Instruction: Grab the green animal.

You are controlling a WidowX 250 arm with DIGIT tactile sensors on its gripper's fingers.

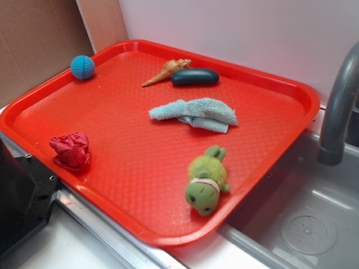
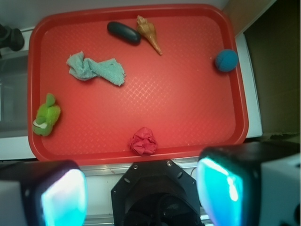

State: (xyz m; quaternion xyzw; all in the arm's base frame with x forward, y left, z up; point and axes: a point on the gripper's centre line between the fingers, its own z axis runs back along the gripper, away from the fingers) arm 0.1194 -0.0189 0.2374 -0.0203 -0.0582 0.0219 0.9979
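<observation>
Red tray holds green animal.

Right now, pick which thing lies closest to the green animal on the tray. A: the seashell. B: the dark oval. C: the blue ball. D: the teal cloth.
D: the teal cloth lies just up the tray from the green animal; the other three sit farther off, near the far edge.

Bare tray surrounds the green animal; the teal cloth lies well apart.
</observation>
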